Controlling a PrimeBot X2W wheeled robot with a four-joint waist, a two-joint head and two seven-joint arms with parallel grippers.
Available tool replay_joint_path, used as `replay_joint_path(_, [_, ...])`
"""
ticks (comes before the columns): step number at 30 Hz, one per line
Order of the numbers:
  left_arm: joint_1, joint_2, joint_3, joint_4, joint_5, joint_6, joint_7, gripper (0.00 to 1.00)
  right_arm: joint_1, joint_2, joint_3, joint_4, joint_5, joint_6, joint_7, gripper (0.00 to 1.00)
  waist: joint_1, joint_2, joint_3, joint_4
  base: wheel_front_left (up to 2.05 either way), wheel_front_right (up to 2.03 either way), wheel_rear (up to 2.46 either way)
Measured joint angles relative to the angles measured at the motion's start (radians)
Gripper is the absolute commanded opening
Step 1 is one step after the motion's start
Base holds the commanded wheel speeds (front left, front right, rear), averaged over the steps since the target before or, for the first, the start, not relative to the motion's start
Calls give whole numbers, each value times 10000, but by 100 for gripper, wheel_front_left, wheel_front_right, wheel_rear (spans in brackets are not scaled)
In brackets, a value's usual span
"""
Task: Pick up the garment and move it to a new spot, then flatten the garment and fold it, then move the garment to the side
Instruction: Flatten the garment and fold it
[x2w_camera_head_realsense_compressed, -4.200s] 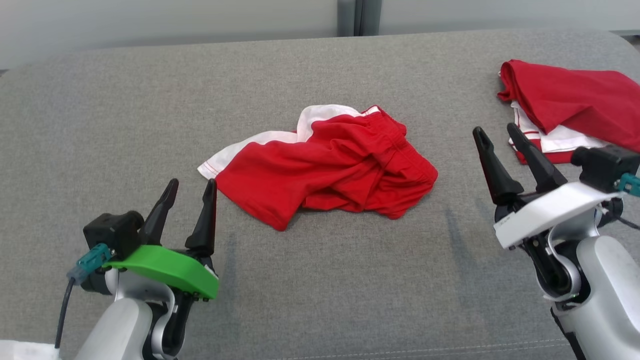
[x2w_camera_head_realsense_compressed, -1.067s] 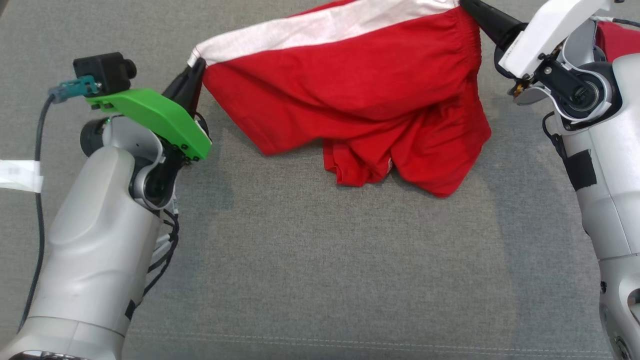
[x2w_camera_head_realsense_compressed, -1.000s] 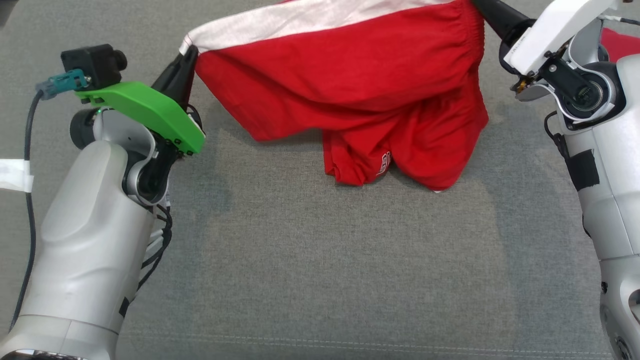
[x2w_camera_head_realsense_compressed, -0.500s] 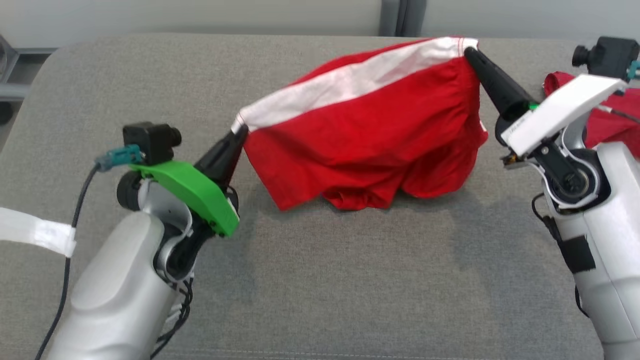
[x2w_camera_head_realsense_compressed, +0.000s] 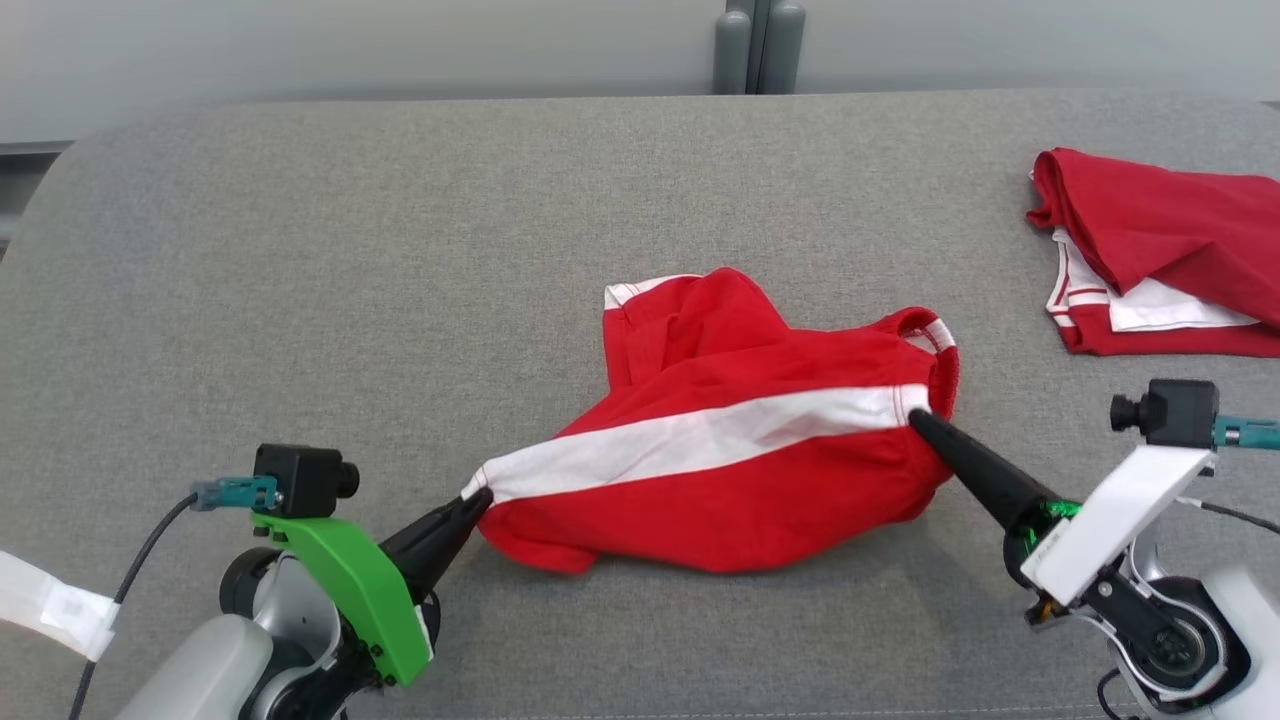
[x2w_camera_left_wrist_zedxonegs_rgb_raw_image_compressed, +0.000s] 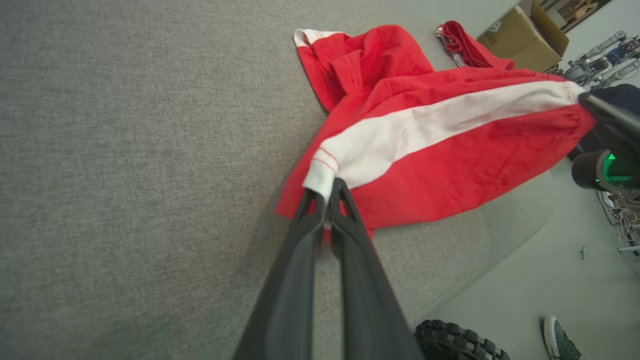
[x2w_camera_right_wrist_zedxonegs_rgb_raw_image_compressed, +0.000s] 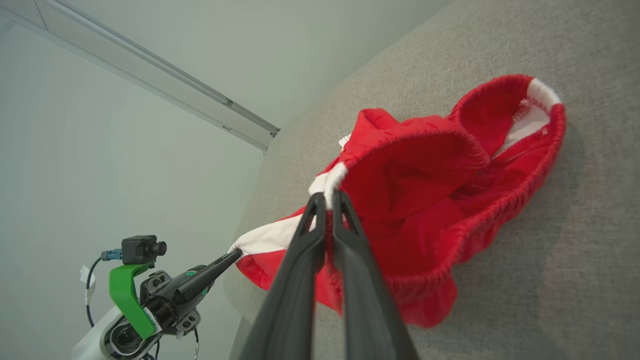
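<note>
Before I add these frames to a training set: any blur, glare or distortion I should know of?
Head view: sharp, evenly lit, no glare; a soft shadow under the red shorts on the gray cushion. Left wrist view: wide-angle bending curves the cushion's edge; the left tool goes soft near the lens. Right wrist view: strongly tilted; the right tool is likewise soft low down.

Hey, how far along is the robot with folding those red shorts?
Done: the red shorts with a white side stripe are grasped, left gripper and right gripper shut on the stripe's two ends. In hand: stretching them out over the grey fabric surface; the far part lies crumpled. Left: flattening, folding, moving aside.
</note>
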Motion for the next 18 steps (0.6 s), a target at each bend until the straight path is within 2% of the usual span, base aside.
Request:
replay_joint_path(4, [234,516,-42,-650,-4,0,203,0,716,-541,163,-512,21,0,182,0,0,0,195,-52,0,0,0])
replay_joint_path(10, [116,865,35,-1488,-341,0,704,0,680,-1104,-176,-1035,-146,0,-35,0,0,0,693,-135,0,0,0])
replay_joint_path(14, [-938,1204,33,-1482,-621,0,1528,0,-440,-1139,-176,-984,-142,2,194,0,0,0,1143,-197,0,0,0])
replay_joint_path(18, [-2706,1239,387,-1127,-840,0,2272,0,-2315,-1170,-171,-523,-46,2,830,0,0,0,1630,-281,0,0,0])
